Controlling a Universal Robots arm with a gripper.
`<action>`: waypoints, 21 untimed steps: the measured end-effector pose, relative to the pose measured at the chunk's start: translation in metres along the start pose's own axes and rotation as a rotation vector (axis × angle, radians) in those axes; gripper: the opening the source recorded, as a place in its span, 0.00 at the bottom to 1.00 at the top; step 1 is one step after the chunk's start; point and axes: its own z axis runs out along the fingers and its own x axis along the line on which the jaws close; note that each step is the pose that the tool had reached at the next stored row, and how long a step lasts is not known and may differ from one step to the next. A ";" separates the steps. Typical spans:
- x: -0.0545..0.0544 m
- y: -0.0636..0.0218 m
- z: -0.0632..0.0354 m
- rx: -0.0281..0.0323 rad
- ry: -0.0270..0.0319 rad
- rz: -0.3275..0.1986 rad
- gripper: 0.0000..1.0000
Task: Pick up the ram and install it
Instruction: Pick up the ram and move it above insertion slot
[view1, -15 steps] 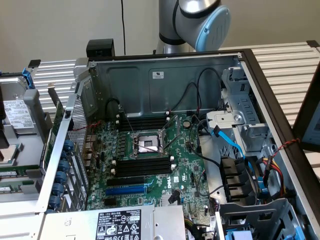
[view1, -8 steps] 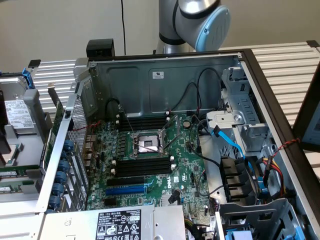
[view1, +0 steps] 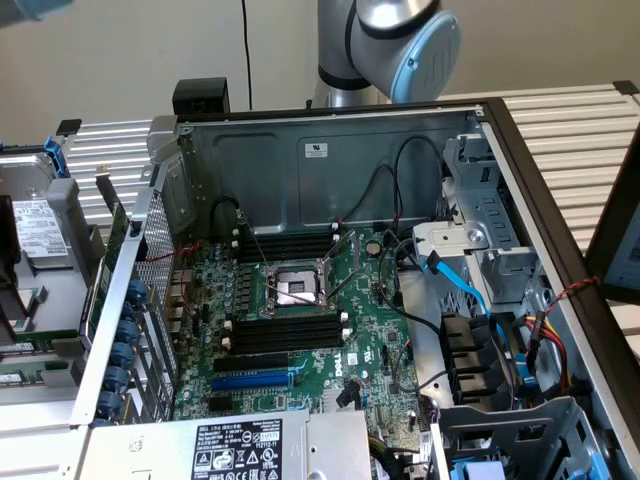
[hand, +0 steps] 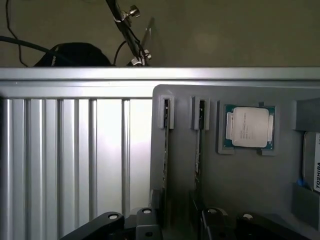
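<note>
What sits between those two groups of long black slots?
The processor socket lies between the upper memory slots and lower memory slots, in the exterior view.

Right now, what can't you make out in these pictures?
Ram: edge-on in the tray, wrist view; label and chips hidden.
Drive: cut off by the wrist view's edge.
Supply label: print too small, exterior view.
Arm: partly behind the case wall, exterior view.

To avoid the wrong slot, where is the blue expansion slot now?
In the exterior view, the blue expansion slot lies on the motherboard, below the black memory slots and above the labelled metal box.
</note>
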 end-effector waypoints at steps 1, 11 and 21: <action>0.000 0.0001 0.0018 0.0001 0.0004 0.000 0.36; 0.000 0.0026 0.0199 0.0000 0.0054 0.003 0.36; 0.003 0.0039 0.0379 0.0003 0.0071 0.005 0.36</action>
